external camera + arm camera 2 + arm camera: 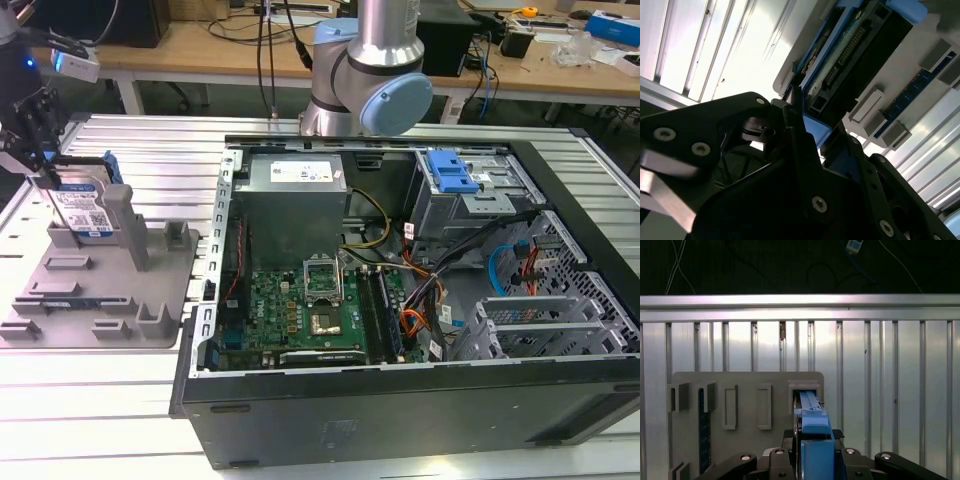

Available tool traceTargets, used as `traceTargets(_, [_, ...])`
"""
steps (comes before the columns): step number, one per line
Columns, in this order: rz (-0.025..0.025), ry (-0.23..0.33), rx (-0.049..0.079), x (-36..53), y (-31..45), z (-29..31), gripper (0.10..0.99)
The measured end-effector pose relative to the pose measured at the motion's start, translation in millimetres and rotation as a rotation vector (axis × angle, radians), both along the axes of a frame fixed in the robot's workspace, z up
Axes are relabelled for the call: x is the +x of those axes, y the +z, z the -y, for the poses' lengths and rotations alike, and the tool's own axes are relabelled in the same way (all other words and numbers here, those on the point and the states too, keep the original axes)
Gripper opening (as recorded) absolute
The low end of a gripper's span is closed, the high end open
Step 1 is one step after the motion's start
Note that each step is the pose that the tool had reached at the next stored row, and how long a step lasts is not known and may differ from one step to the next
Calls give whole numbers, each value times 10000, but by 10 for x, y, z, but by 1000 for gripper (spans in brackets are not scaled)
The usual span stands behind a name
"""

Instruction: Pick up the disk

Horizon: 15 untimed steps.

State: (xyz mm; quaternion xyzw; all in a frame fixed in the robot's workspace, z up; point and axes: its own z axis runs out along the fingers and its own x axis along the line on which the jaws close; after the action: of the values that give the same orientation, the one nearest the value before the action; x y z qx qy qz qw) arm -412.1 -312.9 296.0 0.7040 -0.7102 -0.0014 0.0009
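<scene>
Pincer [812,120] clamped on disk [85,210] at blue-railed edge; disk upright in slot of grey fixture plate [110,300], plate on table [100,400], open PC case [400,410] just beside plate.

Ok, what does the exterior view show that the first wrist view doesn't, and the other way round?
Exterior view: the open computer case with its motherboard, the blue-latched drive cage and the arm's joints. First wrist view: the table's edge rail with cables in the dark past it. Both: the disk standing on edge in the grey fixture plate, with the hand right at it.
</scene>
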Motion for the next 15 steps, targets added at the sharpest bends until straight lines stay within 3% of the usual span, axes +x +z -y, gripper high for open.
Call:
traceTargets(12, [-1,-2,0,-5,1,2,369])
traceTargets(15, [0,0,0,-4,48,6,369])
